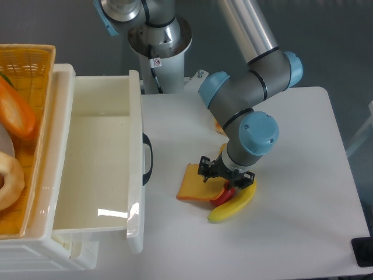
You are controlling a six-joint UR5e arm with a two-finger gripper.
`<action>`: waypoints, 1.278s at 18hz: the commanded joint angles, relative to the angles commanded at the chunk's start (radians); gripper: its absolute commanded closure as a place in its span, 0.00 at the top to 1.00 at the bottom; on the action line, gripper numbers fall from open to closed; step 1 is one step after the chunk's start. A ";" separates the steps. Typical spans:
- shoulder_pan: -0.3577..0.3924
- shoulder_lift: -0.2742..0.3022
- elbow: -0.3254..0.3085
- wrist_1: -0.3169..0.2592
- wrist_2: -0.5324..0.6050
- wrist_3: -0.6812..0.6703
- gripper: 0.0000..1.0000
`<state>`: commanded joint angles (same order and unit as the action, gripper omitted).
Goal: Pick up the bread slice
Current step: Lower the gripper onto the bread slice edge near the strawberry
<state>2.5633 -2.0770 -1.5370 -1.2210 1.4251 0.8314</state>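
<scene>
While its black fingers straddle the right edge of the slice point(194, 185), the gripper point(226, 177) sits low over the pile of toy food in the middle of the table point(303, 192); whether the jaws are spread or clamped on the bread cannot be told from this angle. The slice lies flat on the white tabletop, its orange crust edge facing the near side, its right part hidden under the gripper. A red piece point(224, 195) pokes out just right of it, and a banana point(234, 206) curves along the near-right side, touching that red piece. Behind the arm's grey-and-blue wrist point(250, 136), a small orange-and-cream item point(219, 126) is mostly hidden on the far side. To the left, a white drawer point(99, 163) stands pulled open with a dark handle point(147, 158) facing the food. At far left, a wicker basket point(26, 61) holds orange and pale items.
</scene>
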 joint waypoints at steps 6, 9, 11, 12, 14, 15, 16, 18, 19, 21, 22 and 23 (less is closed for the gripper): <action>0.000 0.000 0.002 -0.002 -0.005 -0.047 0.00; -0.006 -0.005 0.011 -0.002 -0.003 -0.110 0.00; -0.006 -0.006 0.014 0.002 -0.014 -0.098 0.03; -0.006 -0.012 0.027 0.006 -0.024 -0.083 0.75; -0.018 -0.026 0.076 0.006 -0.017 -0.049 1.00; -0.018 -0.026 0.092 0.006 -0.018 -0.048 1.00; -0.018 -0.026 0.097 0.011 -0.021 -0.037 1.00; -0.018 -0.041 0.089 0.028 -0.020 -0.037 1.00; -0.018 -0.044 0.089 0.035 -0.021 -0.037 1.00; -0.021 -0.048 0.080 0.037 -0.020 -0.035 1.00; -0.026 -0.048 0.074 0.037 -0.020 -0.035 1.00; -0.026 -0.048 0.068 0.037 -0.020 -0.031 1.00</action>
<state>2.5372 -2.1246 -1.4695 -1.1842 1.4051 0.8007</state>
